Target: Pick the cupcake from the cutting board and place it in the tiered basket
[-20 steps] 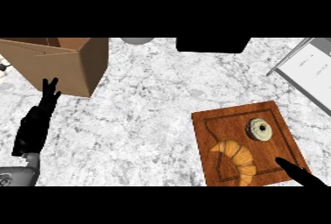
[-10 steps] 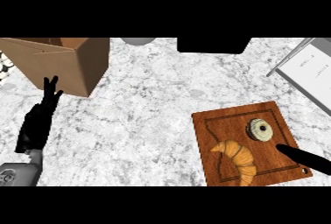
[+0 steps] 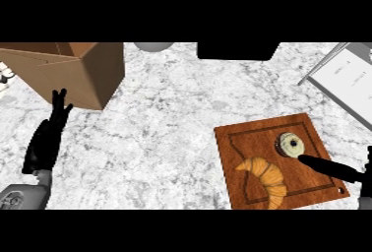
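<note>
The cupcake [image 3: 291, 144], pale and round with a dark centre, stands at the upper right of the brown cutting board [image 3: 251, 140]. My right hand [image 3: 330, 168] comes in from the right edge. Its straight fingers lie over the board, and their tip is just below the cupcake without curling round it. Open and empty, my left hand [image 3: 45, 142] rests at the far left with its fingers up. A grey-rimmed white object [image 3: 347, 78] at the upper right may be the tiered basket; I cannot tell.
A croissant [image 3: 266, 180] lies on the board's lower part, left of my right hand. An open cardboard box [image 3: 76, 69] stands at the upper left. At the back edge are a dark object [image 3: 238, 50] and a grey round one [image 3: 152, 47].
My right hand has moved up and left across the board, from its lower right corner to just below the cupcake. The left hand has barely shifted.
</note>
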Controlling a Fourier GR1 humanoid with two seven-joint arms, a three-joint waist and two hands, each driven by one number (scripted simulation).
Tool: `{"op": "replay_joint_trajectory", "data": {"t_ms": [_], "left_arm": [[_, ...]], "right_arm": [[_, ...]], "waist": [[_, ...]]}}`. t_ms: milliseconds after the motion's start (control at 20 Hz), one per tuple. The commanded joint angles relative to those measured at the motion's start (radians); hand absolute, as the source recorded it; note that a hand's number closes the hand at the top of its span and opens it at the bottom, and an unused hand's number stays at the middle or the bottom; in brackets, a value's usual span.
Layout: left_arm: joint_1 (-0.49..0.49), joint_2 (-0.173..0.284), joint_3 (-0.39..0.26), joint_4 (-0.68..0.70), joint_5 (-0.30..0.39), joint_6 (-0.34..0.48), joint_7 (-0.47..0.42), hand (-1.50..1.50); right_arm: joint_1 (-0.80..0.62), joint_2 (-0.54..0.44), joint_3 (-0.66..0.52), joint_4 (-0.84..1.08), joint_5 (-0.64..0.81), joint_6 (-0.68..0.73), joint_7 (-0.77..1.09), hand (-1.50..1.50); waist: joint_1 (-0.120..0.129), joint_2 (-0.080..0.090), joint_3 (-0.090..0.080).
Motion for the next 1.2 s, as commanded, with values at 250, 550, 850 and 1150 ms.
{"op": "replay_joint_trajectory", "data": {"t_ms": [250, 550, 850, 1150], "left_arm": [[-0.012, -0.001, -0.004, -0.028, -0.011, -0.001, 0.001, 0.00], [-0.048, -0.003, 0.012, 0.025, -0.005, -0.009, -0.001, 0.00], [-0.009, -0.014, 0.003, -0.030, 0.002, -0.010, 0.005, 0.00], [-0.021, -0.016, -0.002, -0.042, -0.011, -0.006, 0.026, 0.00]], "right_arm": [[-0.069, 0.088, 0.010, 0.078, 0.148, 0.119, 0.213, -1.50], [-0.131, 0.156, -0.025, 0.098, 0.228, 0.208, 0.213, -1.50], [-0.200, 0.272, -0.100, 0.175, 0.319, 0.241, 0.213, -1.50], [-0.208, 0.403, -0.152, 0.195, 0.430, 0.278, 0.212, -1.50]], "waist": [[-0.003, -0.005, 0.002], [-0.027, -0.004, 0.001], [-0.015, -0.008, 0.004], [-0.023, -0.010, 0.006]]}}
